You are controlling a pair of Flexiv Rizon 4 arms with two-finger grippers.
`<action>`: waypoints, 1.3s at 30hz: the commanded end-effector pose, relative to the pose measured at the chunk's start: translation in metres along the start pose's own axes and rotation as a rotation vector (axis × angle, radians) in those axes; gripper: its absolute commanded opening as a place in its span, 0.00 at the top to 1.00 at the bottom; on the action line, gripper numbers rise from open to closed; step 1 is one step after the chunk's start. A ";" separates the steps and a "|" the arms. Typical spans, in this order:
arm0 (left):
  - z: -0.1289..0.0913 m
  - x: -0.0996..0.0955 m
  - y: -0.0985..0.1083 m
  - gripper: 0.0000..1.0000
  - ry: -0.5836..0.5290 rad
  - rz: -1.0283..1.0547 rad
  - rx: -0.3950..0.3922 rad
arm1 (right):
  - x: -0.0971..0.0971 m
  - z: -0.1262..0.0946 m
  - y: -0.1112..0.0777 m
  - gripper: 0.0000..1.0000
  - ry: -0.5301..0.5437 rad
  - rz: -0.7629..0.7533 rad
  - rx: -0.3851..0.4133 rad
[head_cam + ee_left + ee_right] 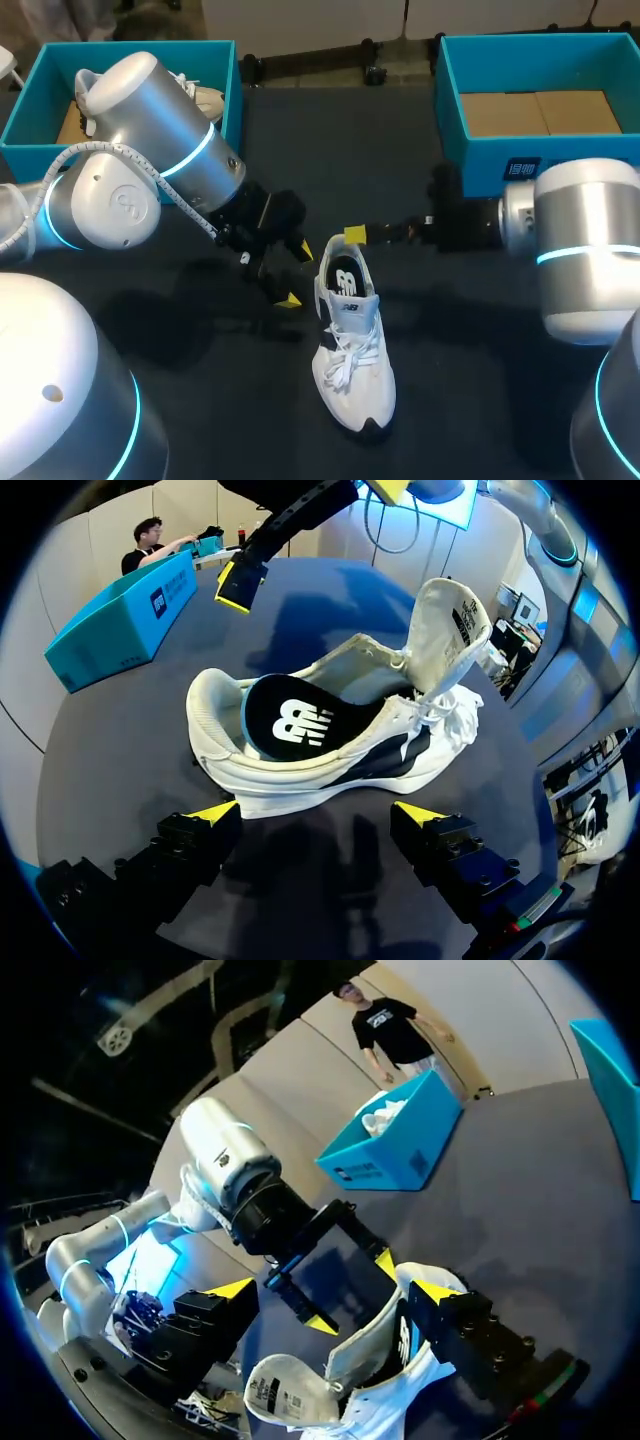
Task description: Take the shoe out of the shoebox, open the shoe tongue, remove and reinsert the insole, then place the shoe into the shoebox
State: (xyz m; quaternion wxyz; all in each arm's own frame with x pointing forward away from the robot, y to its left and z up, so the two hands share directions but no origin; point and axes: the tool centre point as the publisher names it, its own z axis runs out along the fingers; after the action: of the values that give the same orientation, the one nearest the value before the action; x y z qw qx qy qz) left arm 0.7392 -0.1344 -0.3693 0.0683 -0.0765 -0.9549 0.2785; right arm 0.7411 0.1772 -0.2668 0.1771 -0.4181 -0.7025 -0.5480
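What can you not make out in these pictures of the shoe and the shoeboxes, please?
Head view: the left arm hides most of what lies in the left shoebox.
Left wrist view: the raised tongue hides the front of the insole.
Right wrist view: the toe of the shoe is cut off by the black rim.

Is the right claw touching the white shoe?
Apart. The left wrist view shows the right gripper with both yellow tips clear of the shoe.

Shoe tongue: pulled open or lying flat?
Open. The tongue stands lifted up off the shoe, leaving the black insole inside in plain view.
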 end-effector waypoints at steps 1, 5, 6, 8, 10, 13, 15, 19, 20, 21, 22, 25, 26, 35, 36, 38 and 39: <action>0.001 0.000 0.000 0.00 0.001 0.000 0.000 | -0.010 -0.019 0.004 0.00 0.067 0.036 0.129; 0.001 0.000 0.000 0.00 0.001 0.000 0.000 | -0.018 -0.031 0.010 0.00 0.093 0.105 0.282; 0.001 0.000 0.000 0.00 0.001 0.000 0.000 | -0.018 -0.035 0.012 0.00 0.088 0.111 0.271; 0.001 0.000 0.000 0.00 0.001 0.000 0.000 | -0.018 -0.041 0.013 0.00 0.090 0.137 0.350; 0.001 0.000 0.000 0.00 0.001 0.000 0.000 | -0.019 -0.045 0.013 0.00 0.092 0.149 0.364; -0.001 0.000 0.001 0.00 -0.001 0.002 -0.008 | -0.021 -0.049 0.012 0.00 0.096 0.174 0.439; -0.002 0.000 0.002 0.00 0.000 0.003 -0.017 | -0.022 -0.051 0.011 0.00 0.095 0.178 0.490; -0.004 0.001 0.003 0.00 0.001 0.005 -0.027 | -0.021 -0.052 0.009 0.00 0.087 0.177 0.523; -0.004 0.001 0.003 0.00 0.001 0.005 -0.028 | -0.021 -0.054 0.009 0.00 0.074 0.185 0.536; -0.004 0.001 0.003 0.00 0.001 0.005 -0.029 | -0.022 -0.054 0.009 0.00 0.073 0.189 0.546; -0.005 0.001 0.003 0.00 0.002 0.006 -0.031 | -0.022 -0.055 0.008 0.00 0.074 0.189 0.547; -0.006 0.002 0.003 0.00 0.001 0.007 -0.036 | -0.023 -0.056 0.008 0.00 0.077 0.193 0.584; -0.007 0.002 0.003 0.00 0.000 0.008 -0.040 | -0.025 -0.056 0.008 0.00 0.066 0.192 0.600; -0.024 0.001 0.011 0.00 -0.010 -0.005 -0.079 | -0.025 -0.056 0.008 0.00 -0.086 0.175 0.658; -0.026 0.000 0.013 0.00 -0.014 -0.009 -0.090 | -0.025 -0.056 0.008 0.00 -0.121 0.174 0.652; -0.032 -0.002 0.018 0.00 -0.003 -0.021 -0.090 | -0.024 -0.057 0.008 0.00 -0.181 0.166 0.647; -0.034 -0.003 0.020 0.00 -0.004 -0.029 -0.096 | -0.024 -0.058 0.009 0.00 -0.204 0.156 0.637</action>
State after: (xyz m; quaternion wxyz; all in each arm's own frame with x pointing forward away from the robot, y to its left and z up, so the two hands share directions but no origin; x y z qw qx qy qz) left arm 0.7477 -0.1097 -0.3612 0.0638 -0.0660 -0.9673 0.2364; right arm 0.7546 0.1113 -0.2707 0.2801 -0.4497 -0.7844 -0.3226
